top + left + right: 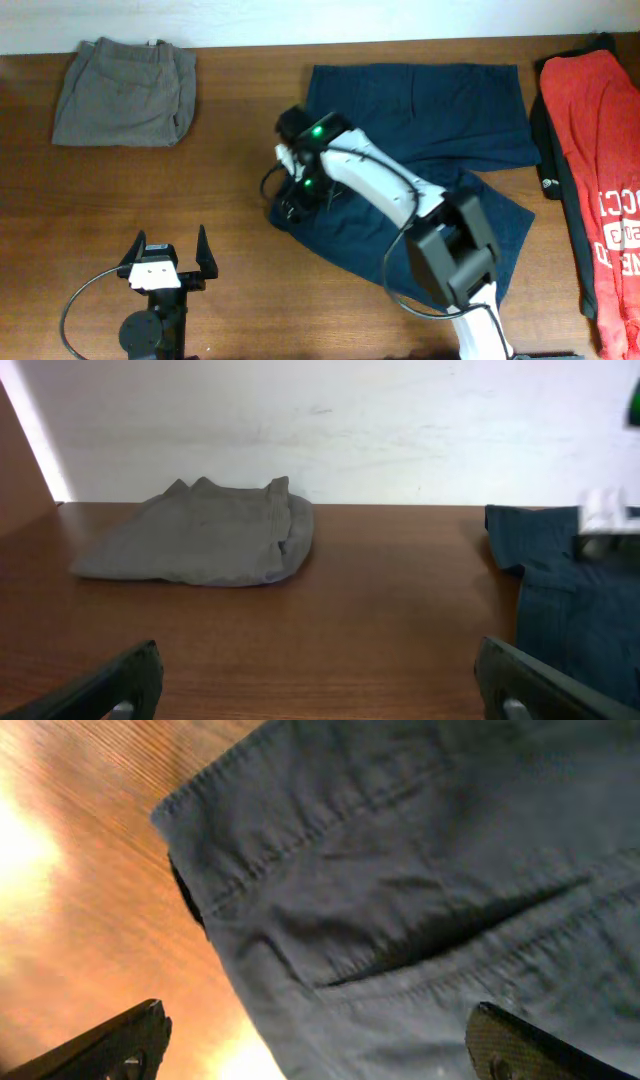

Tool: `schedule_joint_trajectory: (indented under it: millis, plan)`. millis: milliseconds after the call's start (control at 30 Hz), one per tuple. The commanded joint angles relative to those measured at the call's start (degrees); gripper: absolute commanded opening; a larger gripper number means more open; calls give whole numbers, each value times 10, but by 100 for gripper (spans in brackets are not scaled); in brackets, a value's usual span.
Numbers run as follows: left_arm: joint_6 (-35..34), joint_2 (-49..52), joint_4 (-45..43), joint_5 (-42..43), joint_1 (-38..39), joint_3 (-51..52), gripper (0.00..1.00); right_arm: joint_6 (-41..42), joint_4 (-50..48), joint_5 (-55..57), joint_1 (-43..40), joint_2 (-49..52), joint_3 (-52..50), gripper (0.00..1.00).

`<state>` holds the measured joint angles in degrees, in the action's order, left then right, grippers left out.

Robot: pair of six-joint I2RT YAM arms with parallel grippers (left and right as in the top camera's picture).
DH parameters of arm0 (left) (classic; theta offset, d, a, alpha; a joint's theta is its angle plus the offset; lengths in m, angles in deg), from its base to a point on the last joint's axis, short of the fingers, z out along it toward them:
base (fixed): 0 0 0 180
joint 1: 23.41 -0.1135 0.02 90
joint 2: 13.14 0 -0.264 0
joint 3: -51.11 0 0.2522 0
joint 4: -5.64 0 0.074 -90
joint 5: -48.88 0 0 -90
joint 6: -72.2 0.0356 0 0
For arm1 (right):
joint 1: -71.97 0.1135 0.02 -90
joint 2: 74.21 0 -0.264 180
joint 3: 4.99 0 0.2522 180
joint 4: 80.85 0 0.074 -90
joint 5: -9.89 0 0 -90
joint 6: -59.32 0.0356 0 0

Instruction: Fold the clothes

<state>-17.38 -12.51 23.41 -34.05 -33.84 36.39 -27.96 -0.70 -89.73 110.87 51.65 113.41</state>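
Observation:
The clothes, a pair of dark navy shorts [450, 110], lie spread on the wooden table right of centre, with one part folded toward the front. In the right wrist view a hemmed edge and a pocket slit of the shorts [420, 890] fill the frame. My right gripper [296, 200] hangs open over the shorts' left edge. Its fingers [120, 1040] stand wide apart, with cloth and bare wood below and nothing gripped. My left gripper [168, 250] rests open near the front left, apart from the shorts [570, 590], and is empty [320, 660].
Folded grey-olive shorts [125, 90] lie at the back left, also seen in the left wrist view [200, 540]. A red T-shirt with white lettering [600, 170] lies along the right edge. A white wall [350, 420] stands behind the table.

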Motion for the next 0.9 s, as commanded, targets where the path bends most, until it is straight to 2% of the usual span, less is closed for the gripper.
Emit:
schedule_joint_trajectory:
  millis: [0,300,867]
  plan:
    - [5,-3,-1,6,-2,4,99,-6,-14,89,32,25,-5,99]
    - [5,-3,-1,6,-2,4,99,-24,-67,103,47,51,-5,100]
    - [5,-3,-1,6,-2,4,99,-23,-82,48,81,64,-6,98]
